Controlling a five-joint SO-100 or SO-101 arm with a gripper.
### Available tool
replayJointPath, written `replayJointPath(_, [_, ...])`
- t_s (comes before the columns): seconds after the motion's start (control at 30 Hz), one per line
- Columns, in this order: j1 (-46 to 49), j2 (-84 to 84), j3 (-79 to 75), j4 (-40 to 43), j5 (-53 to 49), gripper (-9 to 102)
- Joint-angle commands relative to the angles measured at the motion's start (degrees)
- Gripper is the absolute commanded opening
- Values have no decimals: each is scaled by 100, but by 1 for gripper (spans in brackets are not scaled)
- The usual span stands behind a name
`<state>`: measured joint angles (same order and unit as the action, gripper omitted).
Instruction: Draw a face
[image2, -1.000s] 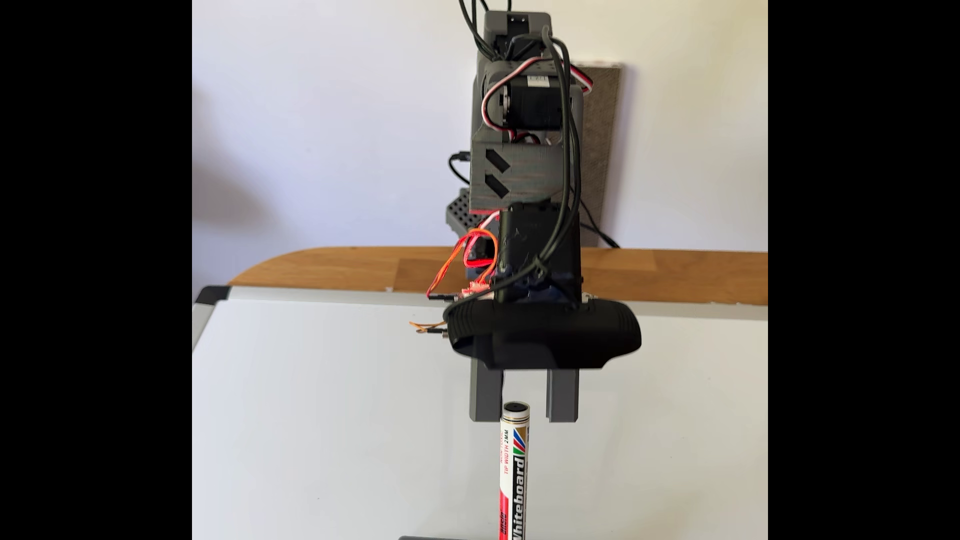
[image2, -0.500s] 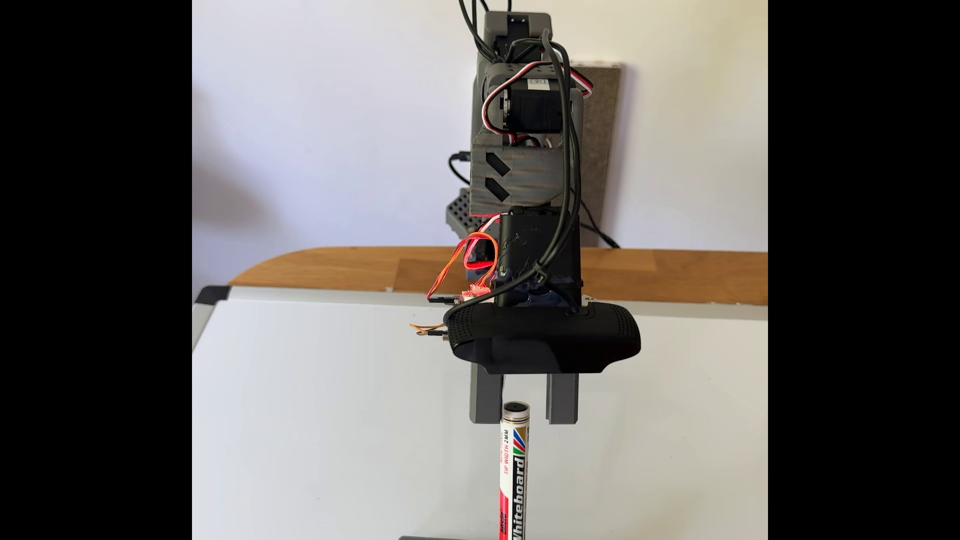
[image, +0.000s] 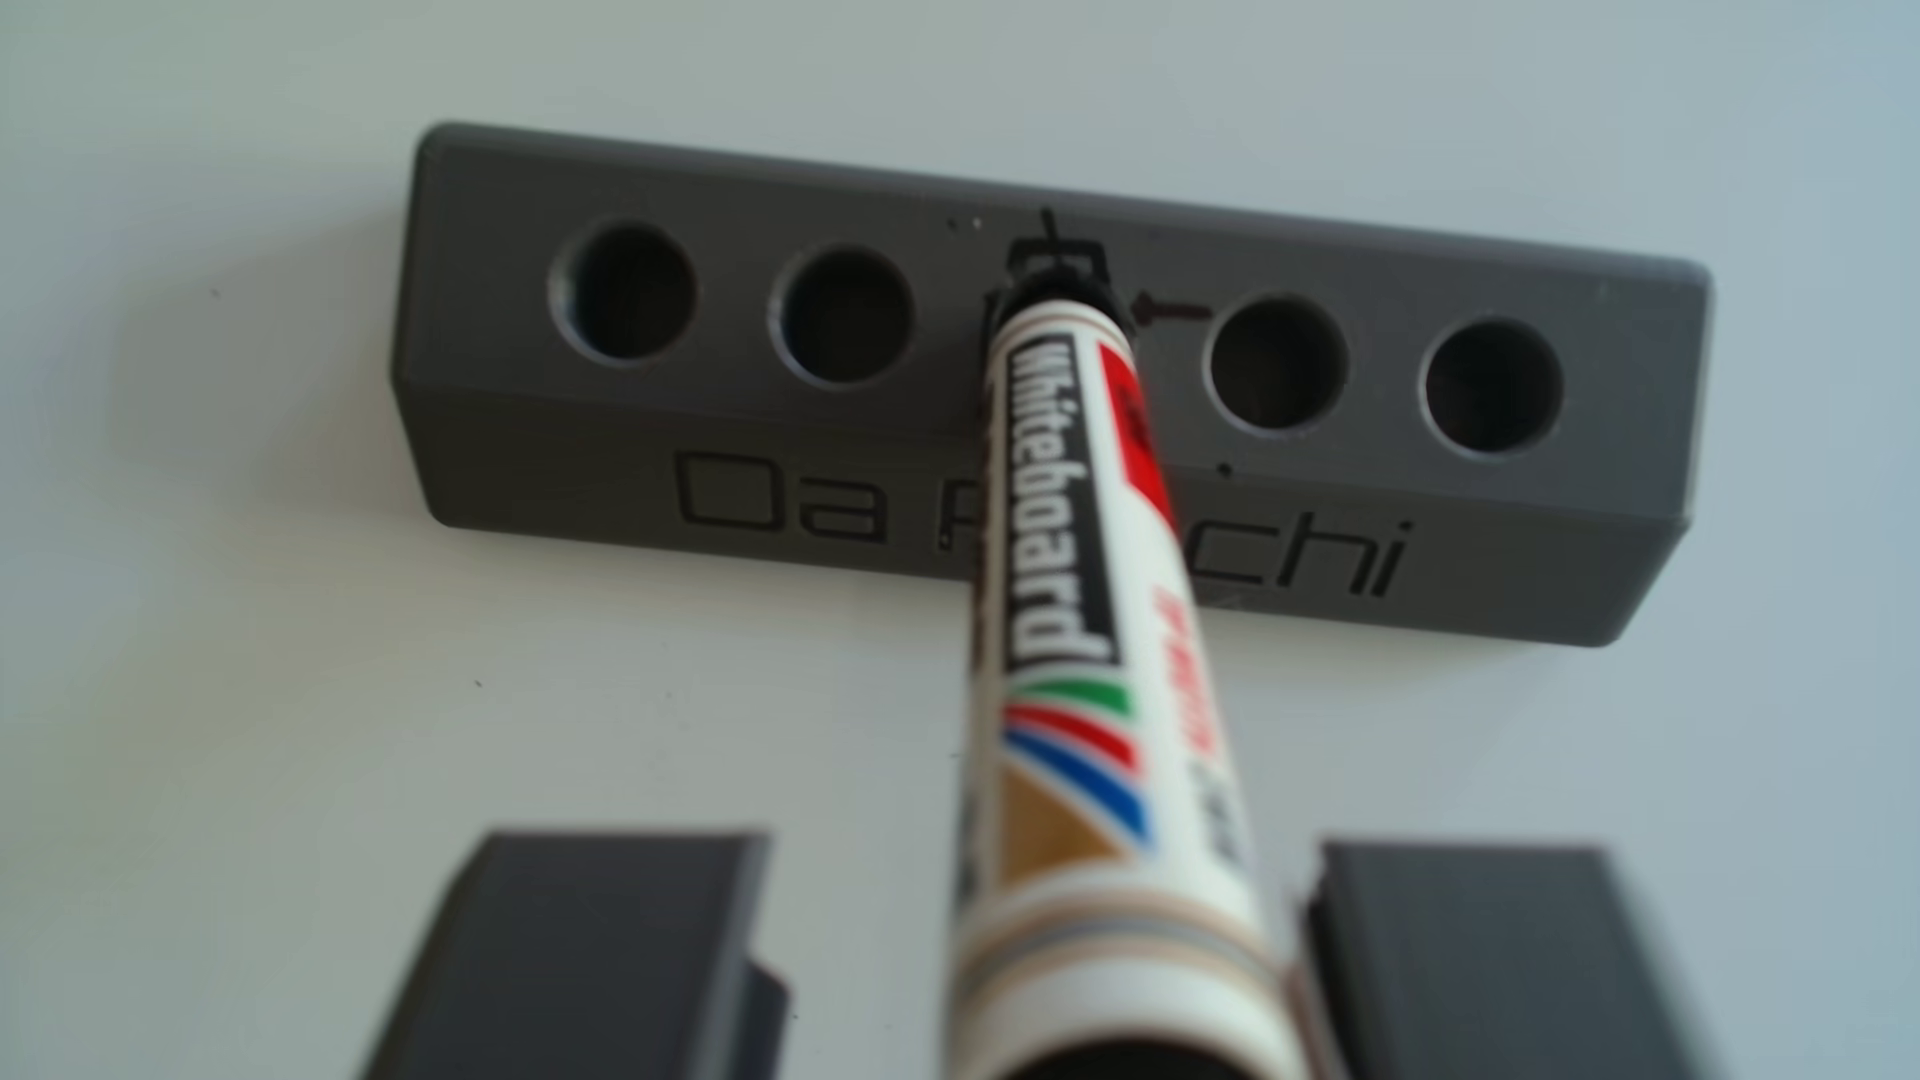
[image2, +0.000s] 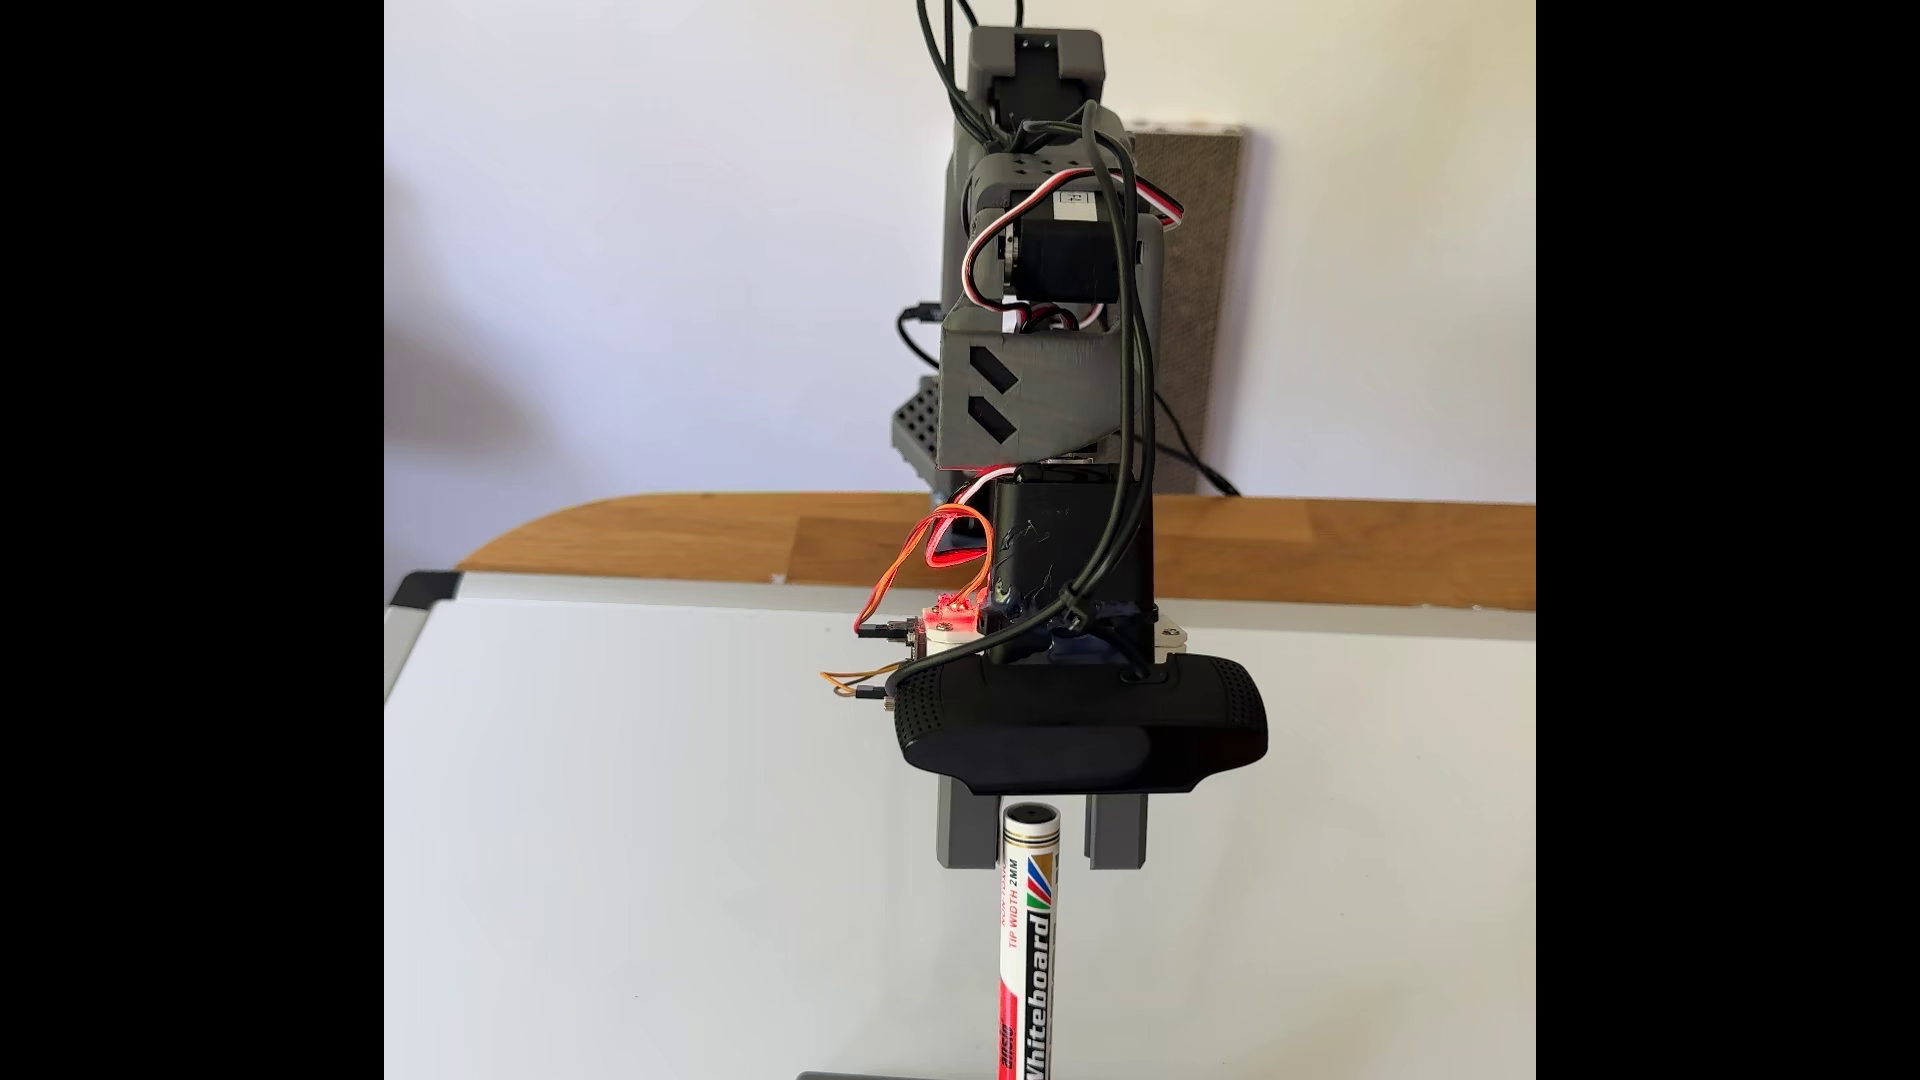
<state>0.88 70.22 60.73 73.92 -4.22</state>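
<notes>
Holder: grey matt plastic, faint printed layer lines, engraved lettering. Marker: smooth glossy barrel, printed label, looks like plastic; black end cap shiny. Fingers: grey matt plastic, same look as holder. Whiteboard: smooth white, slight sheen, grey frame looks metal, black plastic corner. Camera: black matt plastic, perforated ends. Arm: grey printed plastic, ridged. Table: wood, satin finish. Cables: black rubbery sheath.

A plain white wall stands behind a wooden bench with a rounded corner. A brown board leans upright against the wall. Soft, even light.
</notes>
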Motion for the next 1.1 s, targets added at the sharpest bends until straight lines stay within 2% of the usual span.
replayJointPath(0.0, [53,149,-97,-18,-35,95])
replayJointPath(0.7, [149,141,-97,-35,-387,94])
replayJointPath(0.9, [97,193,-97,-70,-396,81])
replayJointPath(1.07, [97,185,-97,-70,-404,76])
